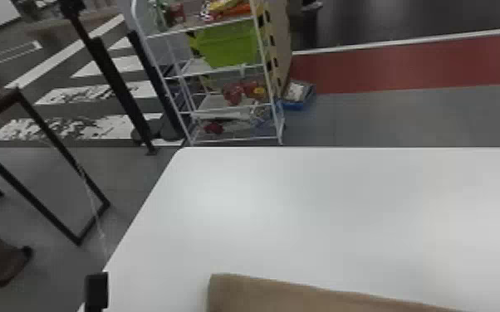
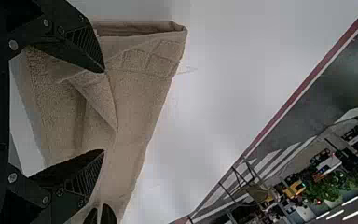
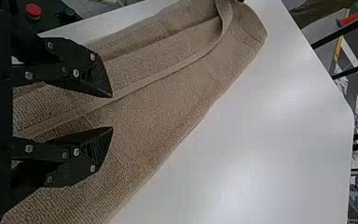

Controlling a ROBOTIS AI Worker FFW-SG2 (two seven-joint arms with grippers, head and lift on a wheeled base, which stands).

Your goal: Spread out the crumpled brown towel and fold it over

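Brown towel lies along desk's near edge; we judge it spread, partly folded. Flap needs smoothing. Our left gripper, right gripper gape empty.

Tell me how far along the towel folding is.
The towel lies stretched along the table, apparently partly folded, one edge running across its top. Nothing is gripped: left gripper and right gripper both have open jaws. Remaining, probably: flatten the turned-over flap.
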